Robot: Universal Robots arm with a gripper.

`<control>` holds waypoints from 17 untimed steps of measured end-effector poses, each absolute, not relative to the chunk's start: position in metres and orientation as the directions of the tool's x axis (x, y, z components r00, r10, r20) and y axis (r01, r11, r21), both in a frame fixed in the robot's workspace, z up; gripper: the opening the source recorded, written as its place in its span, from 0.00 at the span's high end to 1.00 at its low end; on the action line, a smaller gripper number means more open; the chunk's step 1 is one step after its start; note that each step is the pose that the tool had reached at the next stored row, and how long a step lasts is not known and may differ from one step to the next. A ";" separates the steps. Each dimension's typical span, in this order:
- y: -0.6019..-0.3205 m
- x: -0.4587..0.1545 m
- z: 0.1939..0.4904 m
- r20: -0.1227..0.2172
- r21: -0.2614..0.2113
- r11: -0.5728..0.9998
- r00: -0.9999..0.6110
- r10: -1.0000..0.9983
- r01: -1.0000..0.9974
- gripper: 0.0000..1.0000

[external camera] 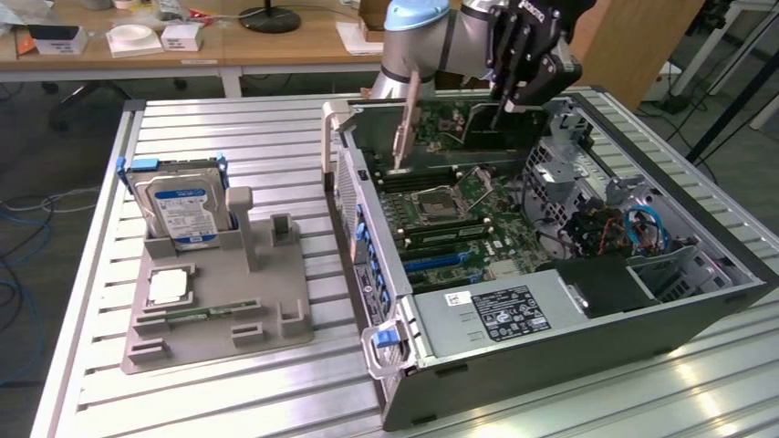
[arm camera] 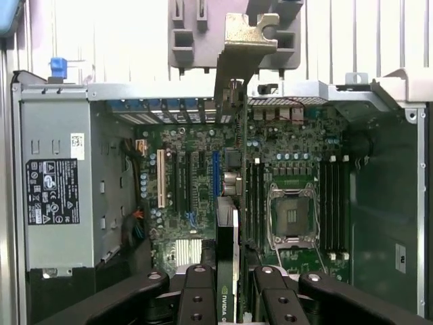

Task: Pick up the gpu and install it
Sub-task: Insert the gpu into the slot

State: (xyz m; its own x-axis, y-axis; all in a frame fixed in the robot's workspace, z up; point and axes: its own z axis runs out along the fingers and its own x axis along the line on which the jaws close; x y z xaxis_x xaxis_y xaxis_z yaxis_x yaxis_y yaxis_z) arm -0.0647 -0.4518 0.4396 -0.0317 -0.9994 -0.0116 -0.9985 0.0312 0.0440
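Observation:
The gpu is a thin dark card held on edge in the air above the open computer case, over the middle of the motherboard. Its metal bracket hangs in the air toward the case's wall with the slot openings. My gripper comes down from above and is shut on the card's top edge. In the wrist view the gpu runs edge-on away from my gripper, one finger on each side, with the bracket at the far end. It hangs beside the blue slot; it touches no slot.
A CPU socket and memory slots lie near the card. The grey power supply fills the case's near end. On the exterior view's left, a grey fixture holds a blue-labelled hard drive, a chip and a memory stick.

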 end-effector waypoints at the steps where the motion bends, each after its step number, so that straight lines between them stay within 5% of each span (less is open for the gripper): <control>1: -0.452 -0.065 0.440 -0.012 0.044 0.020 -0.021 -1.000 -0.999 0.74; 17: -0.452 -0.065 0.437 -0.012 0.044 -0.019 0.019 -1.000 -0.999 0.74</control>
